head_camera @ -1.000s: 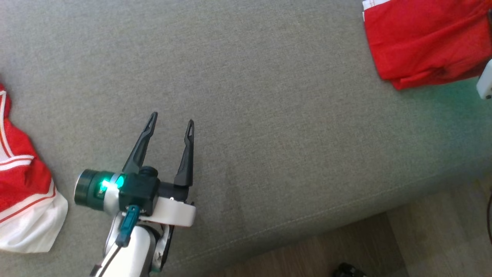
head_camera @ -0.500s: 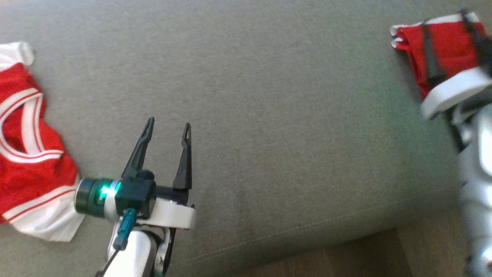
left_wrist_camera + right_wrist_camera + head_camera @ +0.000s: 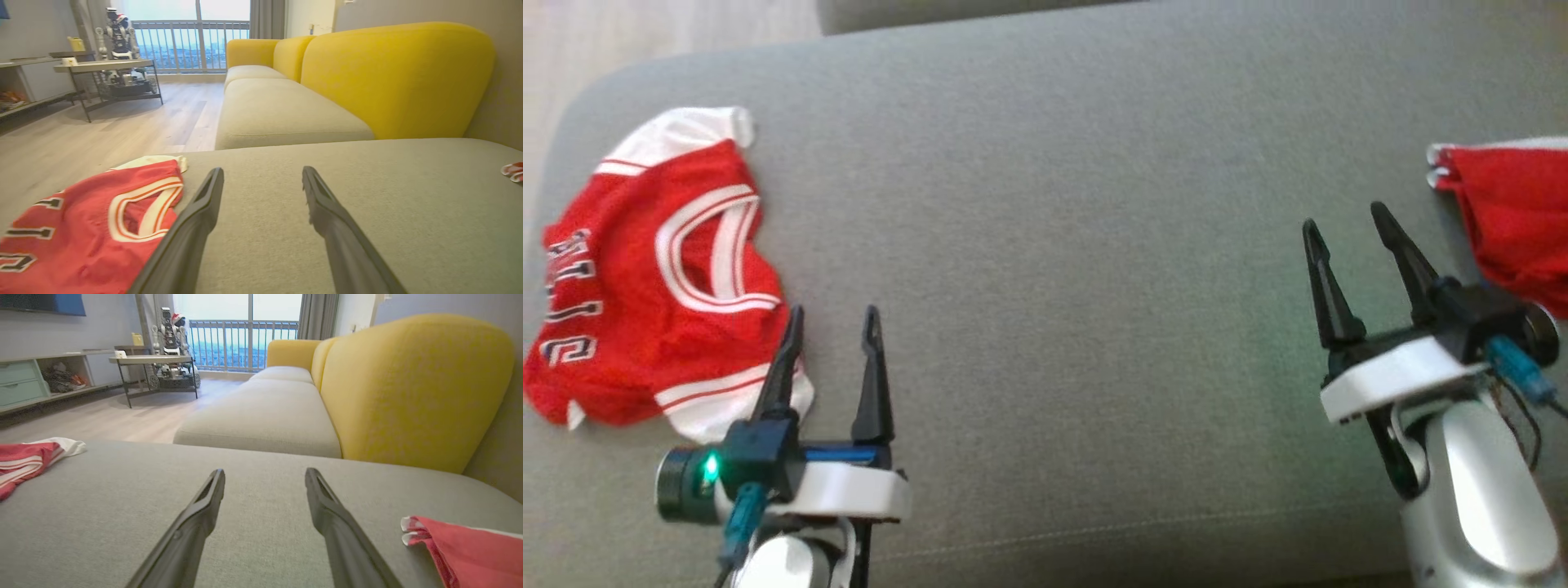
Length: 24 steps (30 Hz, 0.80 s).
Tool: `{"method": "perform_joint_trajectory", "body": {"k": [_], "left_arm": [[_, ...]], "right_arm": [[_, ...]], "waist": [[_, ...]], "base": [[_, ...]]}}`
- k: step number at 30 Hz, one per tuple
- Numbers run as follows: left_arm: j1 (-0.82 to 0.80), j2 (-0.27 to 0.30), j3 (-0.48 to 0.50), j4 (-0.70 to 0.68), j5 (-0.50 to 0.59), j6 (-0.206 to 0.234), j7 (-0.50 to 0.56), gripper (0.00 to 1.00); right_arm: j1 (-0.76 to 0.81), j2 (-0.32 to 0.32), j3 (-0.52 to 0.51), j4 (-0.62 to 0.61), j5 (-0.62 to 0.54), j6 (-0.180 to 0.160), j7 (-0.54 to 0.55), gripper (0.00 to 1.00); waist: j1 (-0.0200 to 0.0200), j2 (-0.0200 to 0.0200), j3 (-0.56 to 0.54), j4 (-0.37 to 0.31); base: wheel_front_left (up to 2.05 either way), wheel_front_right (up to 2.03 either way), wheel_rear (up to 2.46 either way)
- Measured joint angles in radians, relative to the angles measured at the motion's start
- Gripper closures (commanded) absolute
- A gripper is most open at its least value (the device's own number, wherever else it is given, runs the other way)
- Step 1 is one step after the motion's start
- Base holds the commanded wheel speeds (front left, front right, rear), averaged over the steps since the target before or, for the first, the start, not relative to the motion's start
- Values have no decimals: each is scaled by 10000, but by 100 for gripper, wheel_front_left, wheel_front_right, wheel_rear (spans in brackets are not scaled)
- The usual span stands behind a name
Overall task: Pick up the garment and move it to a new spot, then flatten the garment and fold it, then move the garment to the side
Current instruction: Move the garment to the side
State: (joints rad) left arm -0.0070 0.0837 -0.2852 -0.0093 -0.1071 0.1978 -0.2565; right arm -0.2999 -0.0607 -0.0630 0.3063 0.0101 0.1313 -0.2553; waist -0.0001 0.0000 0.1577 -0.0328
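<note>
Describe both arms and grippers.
The left gripper and right gripper each have two long, tapering black fingers on a white bracket over a silver-white forearm. The left carries a dark cylinder with a green light and teal cable; the right a blue-teal plug and dark wires.

A grey fabric seat cushion (image 3: 408, 204) spans the lower frame, with a rounded yellow upholstered sofa back (image 3: 392, 73) at upper right. Pale wood plank floor (image 3: 102, 130) at left leads to a bright railed balcony window (image 3: 192, 41).

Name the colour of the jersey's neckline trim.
The neckline trim is white with a red stripe, clearest in the head view.
</note>
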Motion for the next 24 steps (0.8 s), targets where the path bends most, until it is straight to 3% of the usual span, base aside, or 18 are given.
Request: {"method": "perform_joint_trajectory", "body": {"k": [7, 15, 24], "left_arm": [[584, -140, 439, -127, -92, -59, 0, 0], [1447, -236, 892, 2, -426, -351, 0, 0], [1832, -261, 1120, 205, -247, -583, 0, 0]], "right_arm": [[1219, 54, 67, -1271, 734, 0, 0, 0], [2780, 92, 242, -1519, 1055, -2, 0, 0], [3335, 105, 443, -1563, 1035, -2, 0, 0]], "waist": [[0, 0, -600, 516], [0, 0, -1379, 712], [0, 0, -1876, 630]], "base": [[0, 0, 0], [0, 0, 0], [0, 0, 0]]}}
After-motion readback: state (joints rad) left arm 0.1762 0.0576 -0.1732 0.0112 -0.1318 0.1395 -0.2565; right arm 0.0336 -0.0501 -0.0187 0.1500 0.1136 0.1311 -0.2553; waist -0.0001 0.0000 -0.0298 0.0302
